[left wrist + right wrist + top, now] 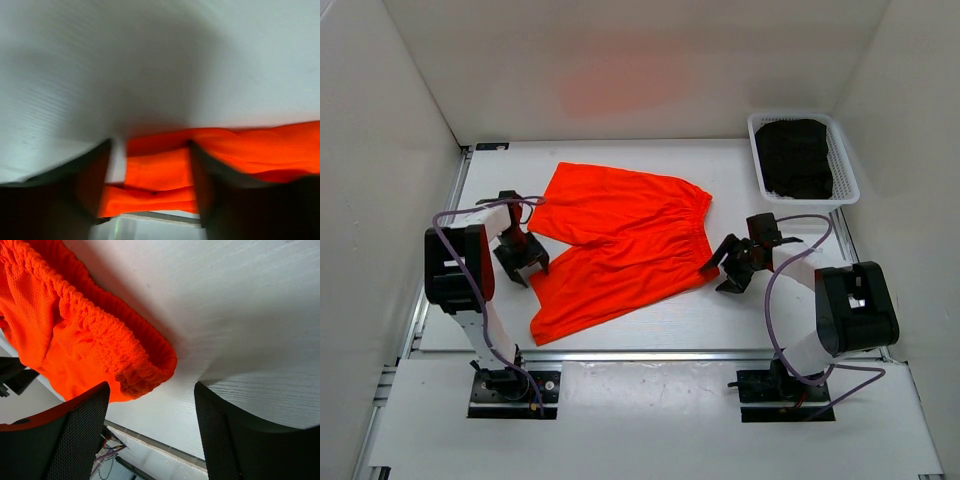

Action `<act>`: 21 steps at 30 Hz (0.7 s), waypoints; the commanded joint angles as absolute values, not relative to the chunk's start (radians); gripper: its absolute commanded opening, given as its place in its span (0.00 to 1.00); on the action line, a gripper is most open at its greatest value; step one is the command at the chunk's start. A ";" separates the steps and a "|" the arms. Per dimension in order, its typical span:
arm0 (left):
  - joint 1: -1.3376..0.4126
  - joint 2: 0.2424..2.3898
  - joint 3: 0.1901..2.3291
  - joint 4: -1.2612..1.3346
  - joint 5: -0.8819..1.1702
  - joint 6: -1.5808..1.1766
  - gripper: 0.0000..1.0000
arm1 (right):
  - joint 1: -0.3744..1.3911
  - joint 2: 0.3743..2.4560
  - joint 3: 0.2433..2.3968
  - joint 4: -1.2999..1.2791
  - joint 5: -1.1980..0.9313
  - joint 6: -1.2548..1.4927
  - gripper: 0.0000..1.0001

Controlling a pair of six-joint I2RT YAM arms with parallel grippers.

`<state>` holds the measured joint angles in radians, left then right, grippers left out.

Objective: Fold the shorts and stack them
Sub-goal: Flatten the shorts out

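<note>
The orange-red shorts [615,240] lie spread flat on the white table, waistband toward the right, legs toward the left. My left gripper [523,262] is open at the left leg hems; in the left wrist view the orange hem [157,175] sits between its fingers [87,182]. My right gripper [725,270] is open just right of the waistband's near corner; in the right wrist view the gathered waistband [135,360] lies by the left finger [75,435]. No drawstring shows.
A white basket [844,160] holding dark cloth [793,158] stands at the back right. White walls close in the table on the left, back and right. The table's front edge [650,352] runs just past the shorts.
</note>
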<state>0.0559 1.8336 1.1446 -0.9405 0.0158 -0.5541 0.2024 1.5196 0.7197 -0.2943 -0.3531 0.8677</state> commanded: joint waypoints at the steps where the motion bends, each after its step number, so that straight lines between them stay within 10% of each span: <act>1: 0.045 1.842 1.163 -0.847 0.037 -0.569 0.61 | 0.202 1.489 0.692 -0.296 -0.330 0.868 0.73; 5: 0.044 1.913 1.201 -0.847 0.060 -0.569 0.10 | 0.202 1.479 0.683 -0.296 -0.321 0.868 0.73; 12: 0.100 1.956 1.429 -0.932 -0.024 -0.569 0.10 | 0.202 1.526 0.695 -0.235 -0.330 0.911 0.56; 17: 0.100 2.091 1.690 -1.045 -0.074 -0.569 0.10 | 0.244 1.574 0.695 -0.193 -0.308 0.957 0.06; 21: 0.109 2.149 1.758 -1.071 -0.058 -0.534 0.22 | 0.253 1.588 0.718 -0.202 -0.299 0.966 0.00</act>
<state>0.0986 2.1376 1.7126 -1.0142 -0.0334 -0.5591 0.2398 1.5692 0.6949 -0.2054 -0.3351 0.9474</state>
